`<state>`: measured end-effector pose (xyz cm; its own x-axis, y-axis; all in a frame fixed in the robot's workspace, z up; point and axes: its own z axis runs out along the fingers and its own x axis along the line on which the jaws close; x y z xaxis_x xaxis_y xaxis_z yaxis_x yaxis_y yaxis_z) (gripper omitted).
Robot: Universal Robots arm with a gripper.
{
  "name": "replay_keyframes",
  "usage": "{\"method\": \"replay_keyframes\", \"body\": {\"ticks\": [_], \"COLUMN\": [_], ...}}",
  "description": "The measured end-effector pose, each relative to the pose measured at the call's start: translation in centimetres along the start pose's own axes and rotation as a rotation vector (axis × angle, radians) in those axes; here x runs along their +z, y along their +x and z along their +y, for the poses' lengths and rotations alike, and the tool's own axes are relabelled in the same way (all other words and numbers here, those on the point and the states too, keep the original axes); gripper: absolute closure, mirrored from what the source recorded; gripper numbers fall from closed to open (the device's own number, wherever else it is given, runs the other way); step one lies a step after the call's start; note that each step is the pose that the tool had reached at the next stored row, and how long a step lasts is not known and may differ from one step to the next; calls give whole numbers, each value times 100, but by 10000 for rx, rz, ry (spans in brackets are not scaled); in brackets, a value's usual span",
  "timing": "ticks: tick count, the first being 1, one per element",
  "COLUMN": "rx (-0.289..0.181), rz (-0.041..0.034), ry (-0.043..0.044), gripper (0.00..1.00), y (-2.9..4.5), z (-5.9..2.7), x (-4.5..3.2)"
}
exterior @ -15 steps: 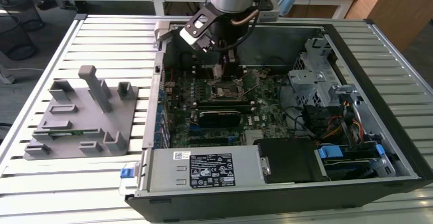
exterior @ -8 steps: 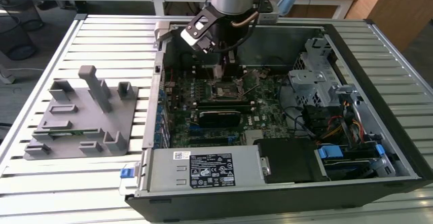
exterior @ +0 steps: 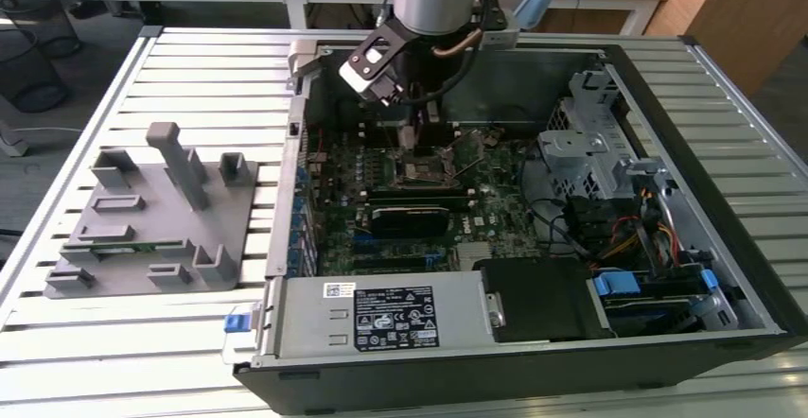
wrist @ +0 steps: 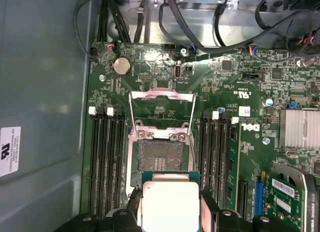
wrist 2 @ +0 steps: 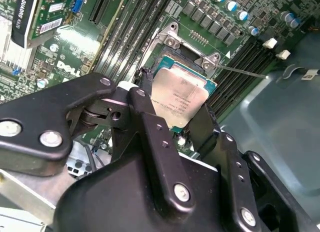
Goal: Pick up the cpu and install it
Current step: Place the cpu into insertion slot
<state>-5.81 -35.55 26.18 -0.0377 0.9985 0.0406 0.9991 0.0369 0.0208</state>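
Second wrist view: one gripped cpu [wrist 2: 182, 98]

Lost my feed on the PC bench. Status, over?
Gripper shut on the cpu. It hangs over the open socket, not seated. Retention frame flipped back, nothing across the socket.

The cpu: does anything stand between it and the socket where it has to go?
Nothing visible does. The tool grips the cpu by two edges close to the socket, whose retention frame is flipped open, leaving its contact field bare.
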Motion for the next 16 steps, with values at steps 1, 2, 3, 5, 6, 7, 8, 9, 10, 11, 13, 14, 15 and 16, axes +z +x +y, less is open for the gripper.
{"method": "replay_keyframes", "body": {"ticks": [1, 2, 3, 5, 6, 7, 8, 9, 10, 11, 13, 14, 15, 16], "rx": [0, -1, -1, -3, -3, -4, -4, -2, -1, -3, -3, -4, -3, -3], "rz": [-1, -1, -1, -1, -1, -1, -1, -1, 0, 0, 0, -1, -1, -1], "ry": [0, 0, 0, 0, 0, 0, 0, 0, 0, -1, -1, 0, 0, 0], "gripper": [46, 46, 46, 46, 46, 46, 46, 46, 46, 46, 46, 46, 46, 46], "y": [0, 0, 1, 3, 5, 9, 10, 9, 9, 8, 9, 9, 9, 10], "z": [3, 6, 13, 34, 46, 55, 57, 57, 57, 59, 64, 67, 70, 71], "x": [13, 27, 40, 66, 77, 85, 95, 106, 115, 126, 148, 156, 162, 166]}}
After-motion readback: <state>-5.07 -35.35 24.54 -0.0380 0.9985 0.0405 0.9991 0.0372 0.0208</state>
